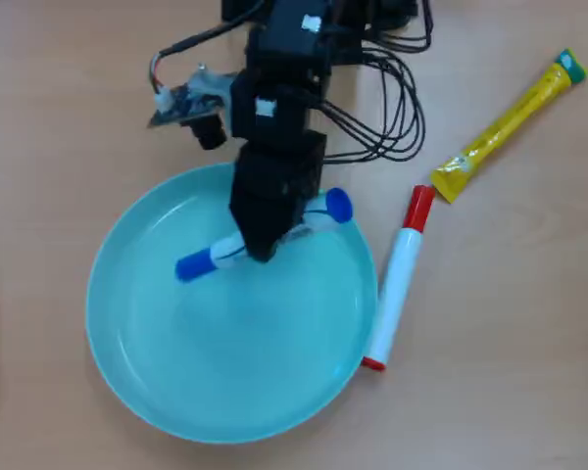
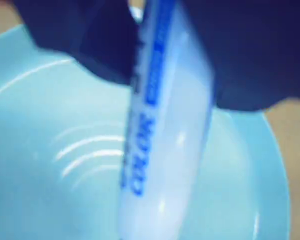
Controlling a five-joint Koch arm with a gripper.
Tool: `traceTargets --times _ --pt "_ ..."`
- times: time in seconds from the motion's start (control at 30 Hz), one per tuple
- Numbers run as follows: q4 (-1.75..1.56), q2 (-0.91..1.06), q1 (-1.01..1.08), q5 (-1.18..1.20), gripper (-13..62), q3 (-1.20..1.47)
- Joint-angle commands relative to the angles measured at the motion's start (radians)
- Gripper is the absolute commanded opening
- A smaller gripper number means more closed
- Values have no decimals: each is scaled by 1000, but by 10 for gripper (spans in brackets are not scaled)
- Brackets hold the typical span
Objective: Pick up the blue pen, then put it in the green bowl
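Note:
The blue pen (image 1: 318,217), a white barrel with a blue cap and blue end ring, is held slanted across the upper part of the green bowl (image 1: 225,362) in the overhead view. My gripper (image 1: 260,250) comes down over the pen's middle and is shut on it. The wrist view shows the blue pen (image 2: 165,150) filling the centre, blurred, with blue lettering. Dark jaws press on either side of it near the gripper (image 2: 172,70). Behind it spreads the green bowl (image 2: 50,190). I cannot tell whether the pen touches the bowl's floor.
A white marker with a red cap (image 1: 397,284) lies just outside the bowl's right rim. Farther right and up is a yellow tube (image 1: 510,122). Black cables (image 1: 392,108) loop from the arm's base at the top.

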Motion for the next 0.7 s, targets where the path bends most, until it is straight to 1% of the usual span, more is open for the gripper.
traceTargets --times 0.0,0.3,0.43,0.67 --pt "-110 67 23 -20 -69 -48" --pt "-288 34 44 -23 -69 101" --pt "-310 9 64 -29 -70 129" --pt "-318 -110 84 -176 -69 169"
